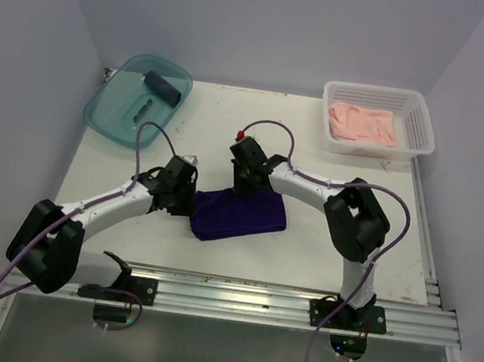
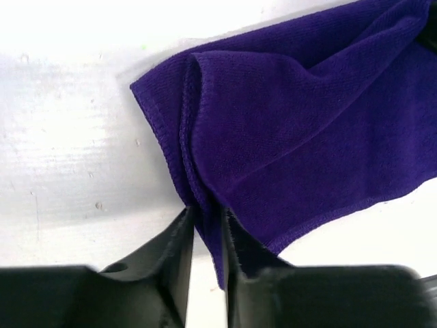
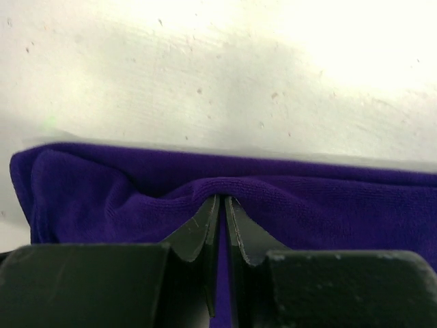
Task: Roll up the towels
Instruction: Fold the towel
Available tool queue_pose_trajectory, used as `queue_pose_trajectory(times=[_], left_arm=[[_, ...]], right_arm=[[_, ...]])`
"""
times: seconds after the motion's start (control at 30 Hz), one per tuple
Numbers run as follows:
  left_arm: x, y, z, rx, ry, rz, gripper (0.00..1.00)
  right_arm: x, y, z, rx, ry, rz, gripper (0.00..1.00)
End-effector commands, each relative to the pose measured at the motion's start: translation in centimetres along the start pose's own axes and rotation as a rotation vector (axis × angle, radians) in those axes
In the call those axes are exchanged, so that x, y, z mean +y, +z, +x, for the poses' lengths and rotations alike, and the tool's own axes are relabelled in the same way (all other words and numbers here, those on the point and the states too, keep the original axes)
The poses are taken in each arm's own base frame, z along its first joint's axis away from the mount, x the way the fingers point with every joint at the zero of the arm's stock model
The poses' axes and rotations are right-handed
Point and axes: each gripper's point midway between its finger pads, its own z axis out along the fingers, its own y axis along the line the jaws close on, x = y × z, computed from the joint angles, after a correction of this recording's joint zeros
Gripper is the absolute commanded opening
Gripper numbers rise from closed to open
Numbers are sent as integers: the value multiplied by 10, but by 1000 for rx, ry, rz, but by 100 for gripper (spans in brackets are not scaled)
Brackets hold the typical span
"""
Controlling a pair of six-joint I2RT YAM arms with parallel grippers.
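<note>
The deep purple towel [image 1: 239, 215] lies folded on the white table between the two arms. My left gripper [image 1: 189, 194] is slightly open at the purple towel's left edge [image 2: 205, 157], with the hem between its fingers. My right gripper [image 1: 246, 186] is shut on the purple towel's far folded edge [image 3: 225, 188]. The dark slate-blue towel [image 1: 166, 90] lies rolled in the teal tub [image 1: 114, 104] at the back left. The pale pink towel [image 1: 364, 125] lies crumpled in the white basket [image 1: 418, 114] at the back right.
A metal rail [image 1: 262, 303] runs along the near table edge by the arm bases. Purple cables loop from both arms. The grey walls close in the table at left, back and right.
</note>
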Motion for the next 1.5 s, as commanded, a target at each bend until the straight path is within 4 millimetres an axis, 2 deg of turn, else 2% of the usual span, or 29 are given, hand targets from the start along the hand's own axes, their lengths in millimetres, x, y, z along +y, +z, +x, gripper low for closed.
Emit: queue_pose_trajectory(times=[0.0,0.03,0.1,0.23,0.27,0.37,0.5,0.63,0.73,0.83,0.87,0.97,1.17,1.33,1.47], left_arm=[[4,-7,-2,-28,15,-9,29],[1,-10,-7,-45,12,-5,37],[-3,-18,-25,-101,10,-7,47],[-6,-23,-53,-153,13,-17,47],[-5,-20,-60,-160,7,-27,47],[-1,-10,-72,-157,9,-50,47],[-1,4,-79,-146,18,-64,44],[3,22,-81,-112,21,-100,41],[0,26,-83,-113,22,-85,39],[-5,28,-84,-115,20,-59,28],[-6,28,-85,-116,22,-55,17],[-9,27,-85,-116,27,-43,0],[-2,19,-80,-115,27,-61,0],[11,6,-80,-144,1,-100,0],[19,10,-67,-120,-10,-113,0]], right_arm=[[8,8,-13,-8,-15,-12,11],[7,9,-12,3,-24,-5,11],[8,6,-14,2,-33,-8,11],[8,-16,-27,-70,-24,-24,13],[8,-29,-35,-103,-19,-30,13],[-1,-47,-43,-153,-18,-7,15],[-16,-55,-37,-158,-22,29,16],[-35,-51,-20,-120,-21,77,16],[-49,-50,-12,-100,-11,98,16],[-62,-46,-6,-73,-2,111,16],[-65,-46,-6,-67,-1,116,16],[-74,-43,-9,-59,-2,125,16],[-84,-30,-15,-24,-17,132,16],[-79,-19,-20,-7,-41,121,15],[-81,-10,-21,1,-40,130,15]])
